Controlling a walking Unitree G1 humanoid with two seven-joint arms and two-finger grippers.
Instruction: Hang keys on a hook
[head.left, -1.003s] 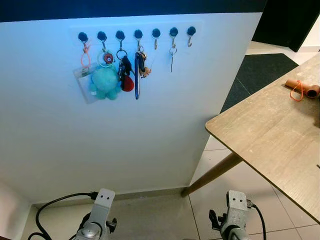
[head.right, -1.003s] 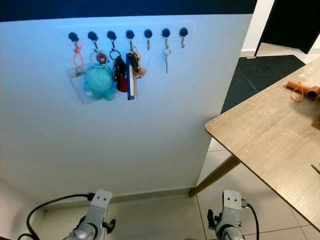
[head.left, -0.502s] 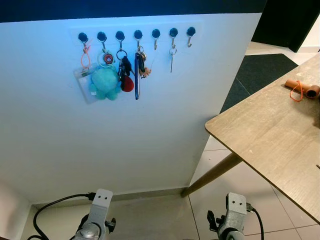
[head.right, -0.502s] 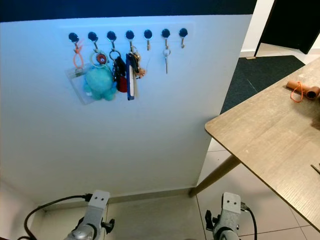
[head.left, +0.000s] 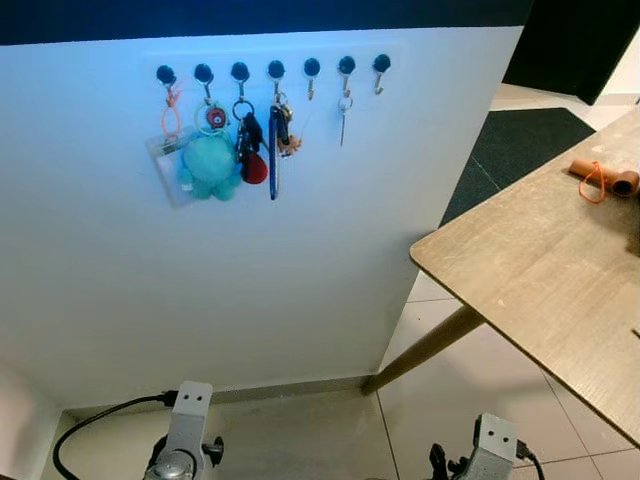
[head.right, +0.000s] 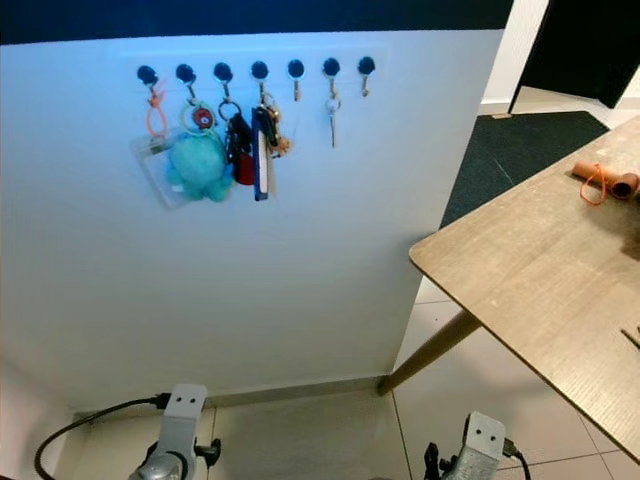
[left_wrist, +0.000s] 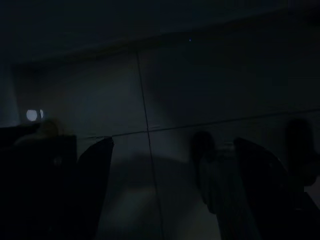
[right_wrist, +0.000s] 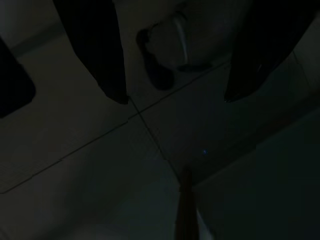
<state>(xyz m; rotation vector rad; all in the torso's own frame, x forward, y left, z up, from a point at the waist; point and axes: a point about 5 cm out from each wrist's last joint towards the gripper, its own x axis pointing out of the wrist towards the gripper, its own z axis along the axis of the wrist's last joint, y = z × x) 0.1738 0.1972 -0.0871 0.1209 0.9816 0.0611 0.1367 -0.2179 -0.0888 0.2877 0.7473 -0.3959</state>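
You are facing a white wall (head.left: 250, 260) with a row of dark hooks (head.left: 275, 69) running along the upper part of the frame. The left four are carrying things: an orange-looped card holder (head.left: 165, 150), a teal plush (head.left: 210, 165) and dark key bunches (head.left: 262, 150). A lone key (head.left: 342, 115) is already hanging from the second hook from the right, while the rightmost hook (head.left: 381, 66) and the one left of the key are sitting bare.

Both arms are hanging low at the bottom edge. The left gripper (left_wrist: 150, 185) and the right gripper (right_wrist: 175, 95) are each showing two dark fingers spread apart over floor tiles, with nothing between them.

The risk I see: reaching up from here, you are likely to brush the crowded left hooks and knock a bunch off. A second risk is the wooden table (head.left: 540, 270), whose rounded corner is jutting in at the right middle of the frame, close to the right arm's path.

Open room is lying in the lower centre, over the tiled floor (head.left: 320, 430) between wall and table leg.
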